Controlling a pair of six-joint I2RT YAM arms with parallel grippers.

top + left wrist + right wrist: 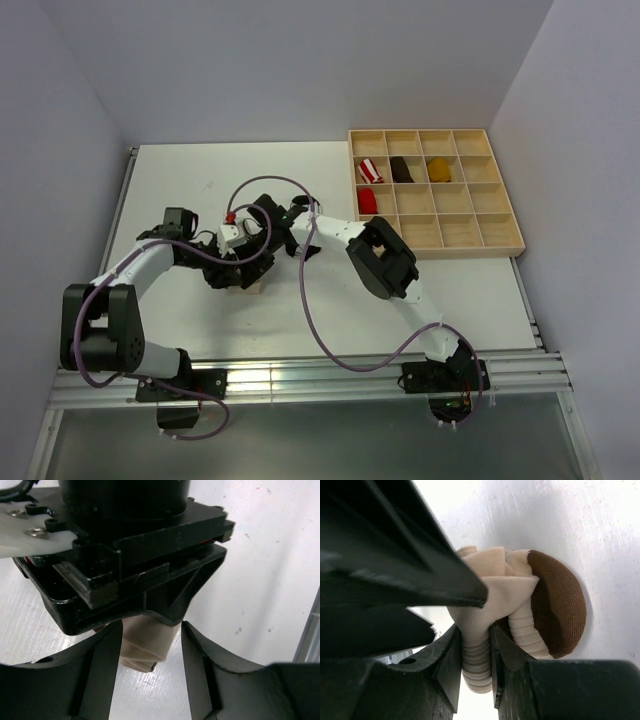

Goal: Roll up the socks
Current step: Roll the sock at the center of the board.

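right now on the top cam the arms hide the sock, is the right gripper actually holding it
Observer: Yes. The right wrist view shows the right gripper shut on the ribbed cuff of the cream sock.
Operator: and the left one
Observer: The left gripper is open; the sock shows in the gap between its fingers.
Operator: where's the brown end
Observer: The brown patch bulges out beside the clamped cuff, against the table.

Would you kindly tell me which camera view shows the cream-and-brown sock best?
The right wrist view: the cream sock fills the frame, pinched in the right gripper, brown patch plain. The left wrist view shows only a cream fold beyond the left gripper; the top view, a sliver under both grippers.
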